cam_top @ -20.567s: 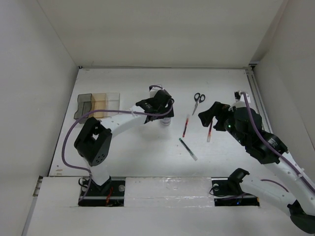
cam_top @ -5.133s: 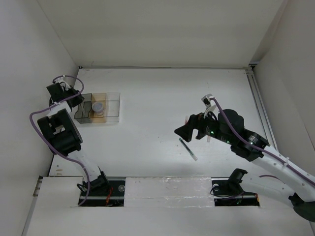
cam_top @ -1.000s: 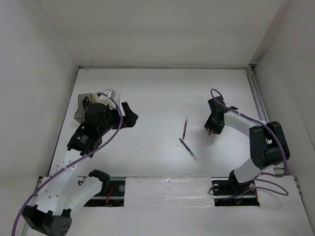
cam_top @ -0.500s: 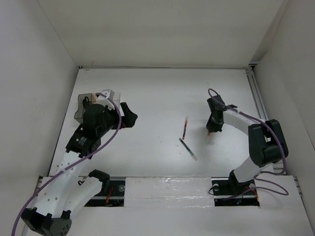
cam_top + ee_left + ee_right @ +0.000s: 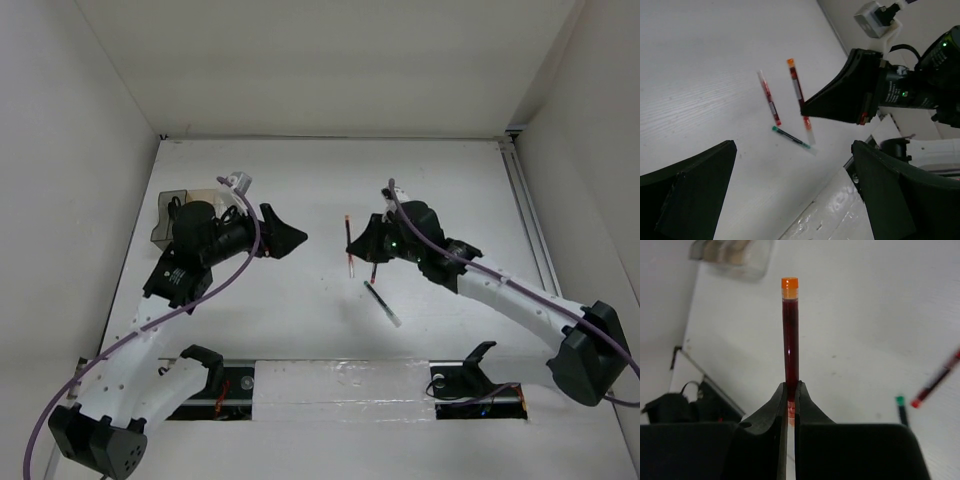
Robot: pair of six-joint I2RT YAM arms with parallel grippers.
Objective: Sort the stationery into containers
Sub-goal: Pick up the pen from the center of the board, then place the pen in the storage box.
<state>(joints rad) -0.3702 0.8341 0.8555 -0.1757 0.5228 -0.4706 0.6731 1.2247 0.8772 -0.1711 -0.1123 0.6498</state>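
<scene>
Two arms work over a white counter (image 5: 330, 170). The right fingers (image 5: 776, 407) are clenched on one red pen (image 5: 790, 335) near its lower end; the pen is held off the counter, its orange-capped end pointing away from the wrist. The second red pen (image 5: 769, 97) lies flat on the counter, just beside the held one in the left wrist view. The black pen (image 5: 792, 138) lies near its lower tip, at an angle (the two appear narrowly apart). The left fingers (image 5: 695, 195) are spread wide and grasp nothing; they hover to the left of the pens and point toward them. The clear tray (image 5: 755, 267), tan inside, stands at the far left of the counter, largely hidden by the left arm in the top view. The left part of the tray is smoky grey
</scene>
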